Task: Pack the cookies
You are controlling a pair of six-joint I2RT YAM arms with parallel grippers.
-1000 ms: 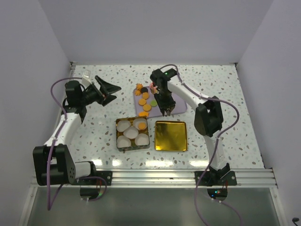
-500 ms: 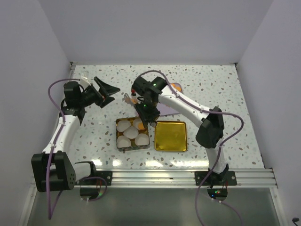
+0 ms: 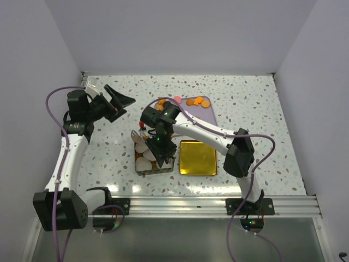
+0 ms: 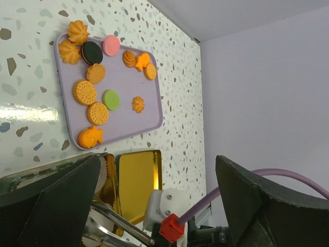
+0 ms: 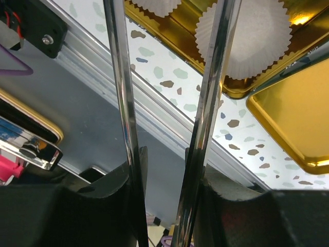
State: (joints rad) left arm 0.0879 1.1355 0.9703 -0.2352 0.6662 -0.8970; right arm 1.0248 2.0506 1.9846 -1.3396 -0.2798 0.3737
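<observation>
Cookies (image 4: 85, 92) lie on the purple tray (image 4: 126, 117) in the upper left of my left wrist view: orange ones, plus a pink, a green and a black one. My left gripper (image 3: 123, 107) is wide open at the left of the top view. My right gripper (image 5: 164, 164) squeezes shiny metal tongs (image 5: 121, 77). The tongs reach over the gold tin (image 3: 154, 171) with white paper cups (image 5: 247, 36), in the middle of the top view. The gold lid (image 3: 198, 158) lies just right of the tin. I cannot tell if the tongs hold a cookie.

Robot lab test cell, plain white walls (image 3: 163, 33), speckled tabletop (image 3: 245, 98), aluminium mounting rail (image 3: 180, 204)
</observation>
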